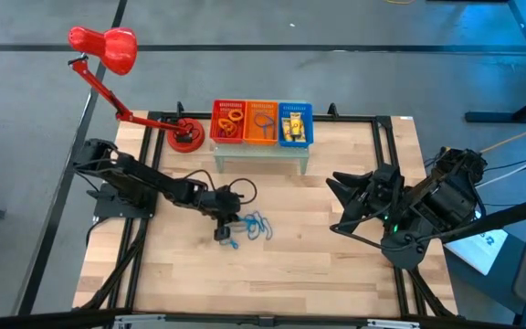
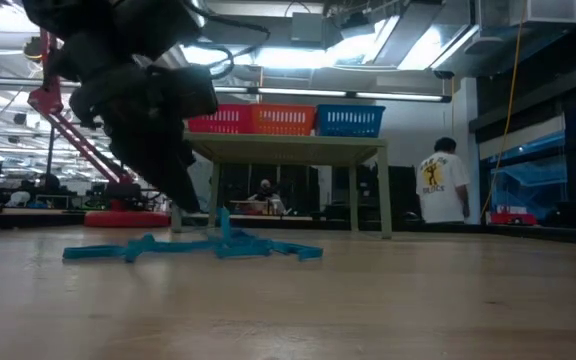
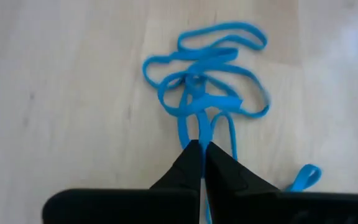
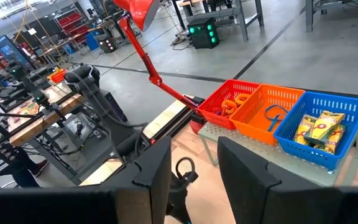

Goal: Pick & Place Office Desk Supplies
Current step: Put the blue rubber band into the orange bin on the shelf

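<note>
Left gripper (image 1: 224,233): lowered to the table (image 1: 336,265) just left of centre in the high view, at the left end of the tangle of blue loops (image 1: 255,226). In the left wrist view its fingertips (image 3: 191,157) are pressed together, with strands of the blue loops (image 3: 207,74) pinched between them; most of the tangle lies flat on the wood just ahead of the tips. One short loop end shows beside the fingers at lower right of that view. The low view shows the blue loops (image 2: 208,246) resting on the tabletop under the dark gripper body.

Right gripper (image 1: 341,201): held above the table at right of centre in the high view, well apart from the loops. Its fingers (image 4: 157,171) stand partly apart, with nothing between them.

Baskets at top centre on a small stand: red basket (image 1: 228,122) holds orange and red bands, orange basket (image 1: 262,123) holds a blue loop, blue basket (image 1: 295,124) holds yellow packets (image 4: 321,130).

Red desk lamp (image 1: 108,50): upper left, base beside the red basket.
</note>
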